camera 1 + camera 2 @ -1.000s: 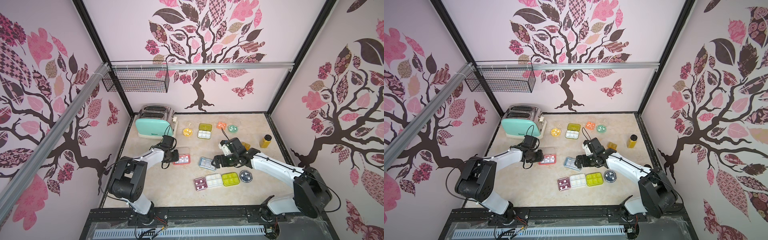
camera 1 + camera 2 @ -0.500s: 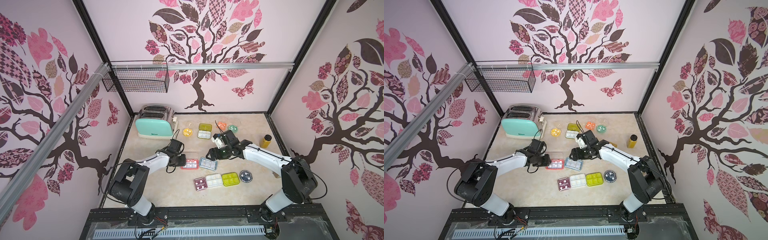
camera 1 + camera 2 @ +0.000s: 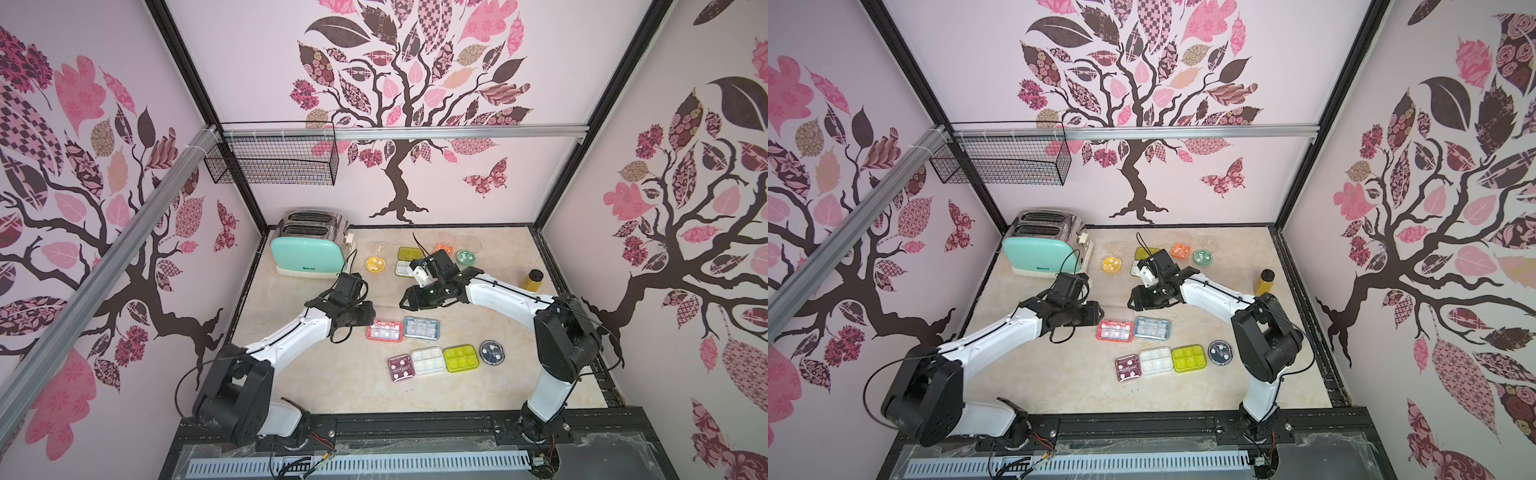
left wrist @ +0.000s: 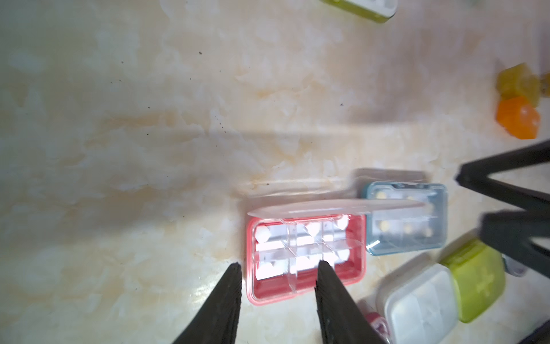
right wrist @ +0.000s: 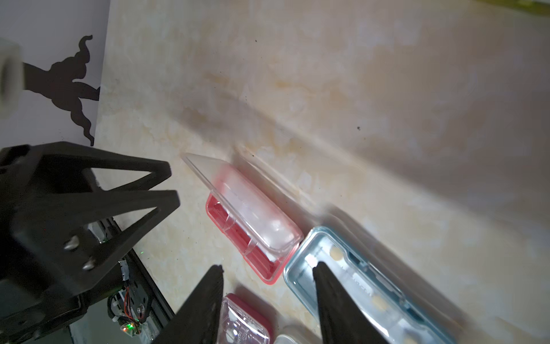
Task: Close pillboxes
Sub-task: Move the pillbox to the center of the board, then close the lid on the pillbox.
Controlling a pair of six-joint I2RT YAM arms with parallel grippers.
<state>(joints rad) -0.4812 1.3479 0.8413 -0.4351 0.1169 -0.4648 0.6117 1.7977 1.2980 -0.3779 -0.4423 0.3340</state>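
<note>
In both top views the pink pillbox [image 3: 384, 331] lies mid-frame on the marble tabletop [image 3: 316, 374], its translucent lid [image 4: 336, 207] tilted up and not shut, just beside the blue pillbox [image 3: 421, 327] on its right; lower in the frame a maroon box [image 3: 401, 368], white box [image 3: 428, 360], yellow-green box [image 3: 461, 357] and round navy box [image 3: 491, 352] form a row. The left gripper [image 4: 279, 264] hovers over the pink pillbox's left end, jaws partly apart and holding nothing. The right gripper [image 5: 268, 268], higher in the frame than the pair, is likewise part open and empty
</note>
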